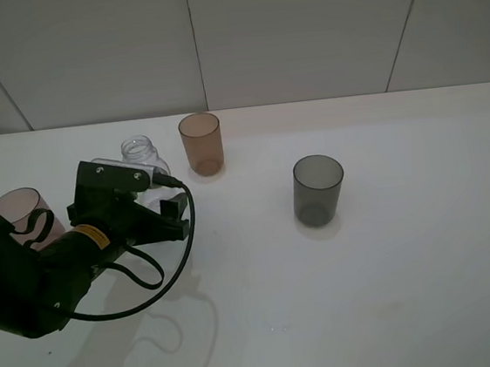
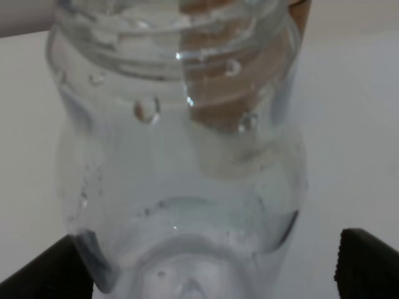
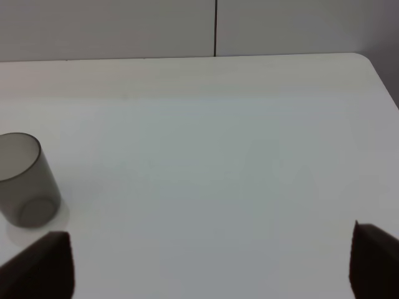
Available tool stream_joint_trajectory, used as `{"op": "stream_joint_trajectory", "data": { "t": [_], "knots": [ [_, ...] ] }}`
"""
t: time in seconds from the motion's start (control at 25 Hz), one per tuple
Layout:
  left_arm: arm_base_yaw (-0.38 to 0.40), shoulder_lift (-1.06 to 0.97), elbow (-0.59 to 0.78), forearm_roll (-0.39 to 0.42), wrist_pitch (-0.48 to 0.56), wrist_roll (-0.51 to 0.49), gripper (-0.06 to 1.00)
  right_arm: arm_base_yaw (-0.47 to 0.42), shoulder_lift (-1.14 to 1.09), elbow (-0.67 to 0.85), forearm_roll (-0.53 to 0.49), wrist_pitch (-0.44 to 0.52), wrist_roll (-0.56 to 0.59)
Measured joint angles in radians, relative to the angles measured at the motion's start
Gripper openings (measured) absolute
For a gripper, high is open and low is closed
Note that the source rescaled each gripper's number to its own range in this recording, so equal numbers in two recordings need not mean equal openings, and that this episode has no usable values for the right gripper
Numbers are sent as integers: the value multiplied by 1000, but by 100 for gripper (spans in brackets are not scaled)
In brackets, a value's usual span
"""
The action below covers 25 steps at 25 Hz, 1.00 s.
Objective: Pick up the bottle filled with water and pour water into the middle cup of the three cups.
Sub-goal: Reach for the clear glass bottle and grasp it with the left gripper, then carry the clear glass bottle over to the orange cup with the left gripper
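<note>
The clear bottle [image 1: 139, 152] stands upright on the table, with water visible in it in the left wrist view, where the bottle [image 2: 181, 156] fills the frame. My left gripper [image 1: 146, 198] is open, a finger [image 2: 43, 271] on either side of the bottle's base, and whether they touch it I cannot tell. The orange middle cup [image 1: 201, 142] stands just right of the bottle. The pinkish-brown cup [image 1: 20, 211] is at the far left, partly behind my left arm. The dark grey cup [image 1: 318, 190] stands to the right. My right gripper [image 3: 212, 261] is open over bare table, with the grey cup [image 3: 22, 180] off to one side.
The white table [image 1: 396, 290] ends at a tiled wall [image 1: 299, 29] just behind the orange cup. My left arm's black cable [image 1: 171, 270] loops over the table in front of the bottle. The right arm does not show in the exterior high view.
</note>
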Motion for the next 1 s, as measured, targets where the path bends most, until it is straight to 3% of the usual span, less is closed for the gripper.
{"op": "stream_joint_trajectory", "data": {
  "t": [1.0],
  "knots": [
    [0,55,-80,-47,-3,46,100,0,0,0,0,0,0]
  ]
}}
